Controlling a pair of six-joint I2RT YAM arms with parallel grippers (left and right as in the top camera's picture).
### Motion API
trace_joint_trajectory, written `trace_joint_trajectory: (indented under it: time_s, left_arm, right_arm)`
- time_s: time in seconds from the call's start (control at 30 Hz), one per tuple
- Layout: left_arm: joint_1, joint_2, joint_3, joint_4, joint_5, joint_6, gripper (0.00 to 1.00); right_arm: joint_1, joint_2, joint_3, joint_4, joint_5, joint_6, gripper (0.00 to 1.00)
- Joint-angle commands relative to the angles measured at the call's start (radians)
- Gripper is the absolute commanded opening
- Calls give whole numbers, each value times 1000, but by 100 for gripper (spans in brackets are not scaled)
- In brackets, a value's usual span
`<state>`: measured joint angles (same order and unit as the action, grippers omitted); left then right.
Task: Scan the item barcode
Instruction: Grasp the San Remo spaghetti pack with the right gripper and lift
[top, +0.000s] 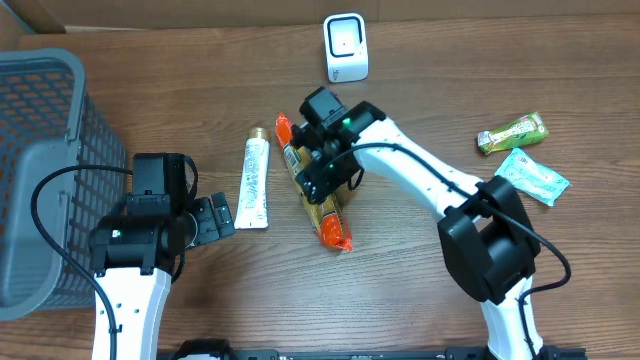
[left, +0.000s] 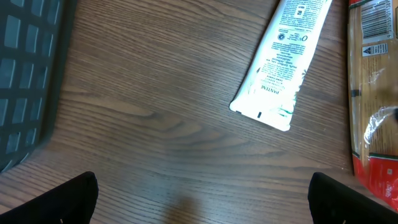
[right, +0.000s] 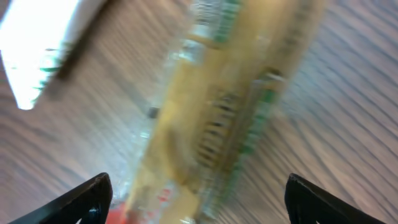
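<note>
1. Looking down from overhead, the right claw (top: 325, 175) hovers over the upper half of the snack packet (top: 332, 228), which lies on the table (top: 400, 285) beside the white tube (top: 256, 182), below the scanner (top: 345, 47).
2. Left wrist: the left claw (left: 202, 199) gapes wide, empty; the packet's edge shows far right.
3. Right wrist, blurred: the right claw stands wide, the packet lying between its fingertips (right: 90, 196).

White arm links (top: 420, 172), black joint housings (top: 487, 250), black looping cables (top: 42, 195); green light (top: 346, 124) near right pincer (top: 322, 172).
</note>
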<state>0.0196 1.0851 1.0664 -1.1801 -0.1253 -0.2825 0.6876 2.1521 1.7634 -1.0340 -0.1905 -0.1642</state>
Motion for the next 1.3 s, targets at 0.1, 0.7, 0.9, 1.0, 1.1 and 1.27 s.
trace_joint_trajectory:
  time_s: [0.1,0.7,0.9,1.0,1.1,1.27]
  left_arm:
    - [0,2,0,3,-13,-10,100]
    - [0,2,0,3,-13,-10,100]
    - [0,2,0,3,-13,-10,100]
    - [0,2,0,3,-13,-10,100]
    - [0,2,0,3,-13,-10,100]
    - [0,2,0,3,-13,-10,100]
  right_arm:
    - [89,80,3,36,110,-16,92]
    - [105,105,11,32,252,41,4]
    - [-25,28,27,-5,-127,71,4]
    - [-137,34,10,-7,-406,94,4]
    - [-209,38,-50,40,-571,116,4]
    - [-258,38,-226,204,-586,263,10]
